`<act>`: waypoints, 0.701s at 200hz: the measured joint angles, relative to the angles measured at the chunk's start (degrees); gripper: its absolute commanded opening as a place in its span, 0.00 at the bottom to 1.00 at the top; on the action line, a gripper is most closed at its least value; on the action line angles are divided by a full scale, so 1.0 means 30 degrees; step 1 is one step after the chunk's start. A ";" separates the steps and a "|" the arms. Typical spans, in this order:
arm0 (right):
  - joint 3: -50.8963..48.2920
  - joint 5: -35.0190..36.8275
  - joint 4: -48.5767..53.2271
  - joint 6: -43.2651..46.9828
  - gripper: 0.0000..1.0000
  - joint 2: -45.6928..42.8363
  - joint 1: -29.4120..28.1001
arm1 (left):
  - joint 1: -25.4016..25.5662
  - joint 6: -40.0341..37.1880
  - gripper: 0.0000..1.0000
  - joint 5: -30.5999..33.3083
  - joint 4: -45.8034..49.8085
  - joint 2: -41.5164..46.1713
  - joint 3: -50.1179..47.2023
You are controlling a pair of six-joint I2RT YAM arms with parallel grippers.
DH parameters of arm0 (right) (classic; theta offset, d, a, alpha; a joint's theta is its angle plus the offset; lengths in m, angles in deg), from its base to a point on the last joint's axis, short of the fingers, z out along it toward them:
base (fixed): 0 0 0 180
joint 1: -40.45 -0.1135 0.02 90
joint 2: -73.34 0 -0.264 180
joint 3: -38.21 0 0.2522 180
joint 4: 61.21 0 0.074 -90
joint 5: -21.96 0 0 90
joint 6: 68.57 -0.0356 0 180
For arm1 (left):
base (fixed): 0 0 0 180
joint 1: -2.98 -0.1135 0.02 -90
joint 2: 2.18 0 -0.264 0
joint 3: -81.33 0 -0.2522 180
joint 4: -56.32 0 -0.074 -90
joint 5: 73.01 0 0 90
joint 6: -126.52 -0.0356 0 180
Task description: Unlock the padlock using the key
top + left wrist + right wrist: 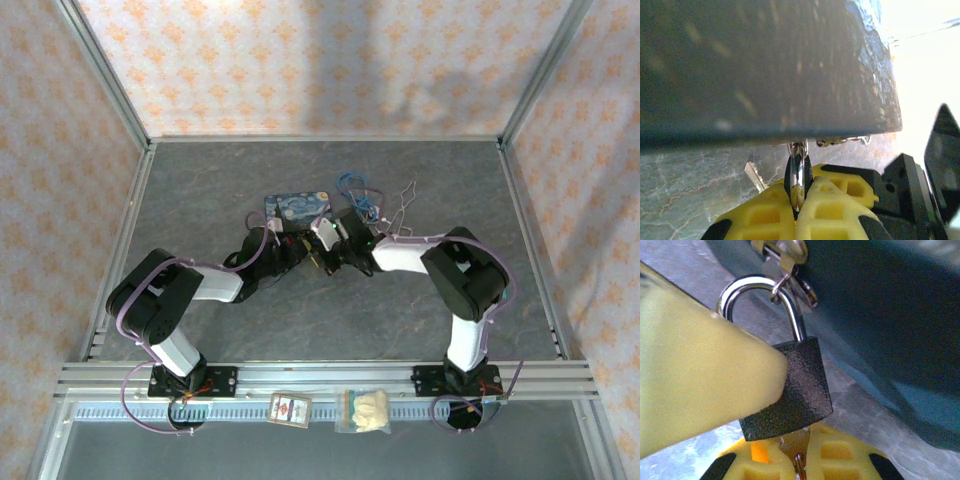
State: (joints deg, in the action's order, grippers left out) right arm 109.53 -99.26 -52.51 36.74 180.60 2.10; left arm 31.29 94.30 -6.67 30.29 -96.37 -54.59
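Observation:
The small dark padlock (792, 390) is up off the table, its silver shackle (760, 292) pointing away from the right wrist camera. My left gripper (800, 186) is shut on the padlock, and one of its yellow fingers (695, 380) presses on the body. The left wrist view has the shackle (797, 170) edge-on between those fingers. My right gripper (799, 447) is shut on the key (796, 442), which pokes up at the underside of the padlock; its blade is hidden. From above, left gripper (300, 250) and right gripper (336, 250) meet at mid-table.
The blue painted tin (298, 206) lies just behind the grippers and looms close in both wrist views. A ring with spare keys (789, 257) hangs on the shackle. Blue cable (355, 190) and wire loops (402, 214) lie behind on the right. Two packets (291, 408) rest on the front rail.

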 measured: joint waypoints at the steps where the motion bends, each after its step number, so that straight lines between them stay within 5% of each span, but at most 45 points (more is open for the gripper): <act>1: 0.0087 -0.0211 0.0095 0.0000 0.00 0.0066 0.0066 | 0.0000 -0.0095 0.00 -0.0007 -0.0007 0.0007 0.0000; 53: 0.2681 -0.6397 0.3206 0.0765 0.00 0.2295 0.1501 | -0.0248 -0.2776 0.00 -0.0386 -0.0109 0.0219 -0.0554; 140: 0.4546 -1.1052 0.7155 0.2688 0.00 0.3177 0.2535 | -0.1173 -0.3759 0.00 -0.3526 -0.4517 0.0015 -0.2382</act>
State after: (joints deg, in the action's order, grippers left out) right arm 123.17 -132.42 -31.05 44.81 190.13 9.71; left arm 27.77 83.02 -17.25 16.74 -96.33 -61.73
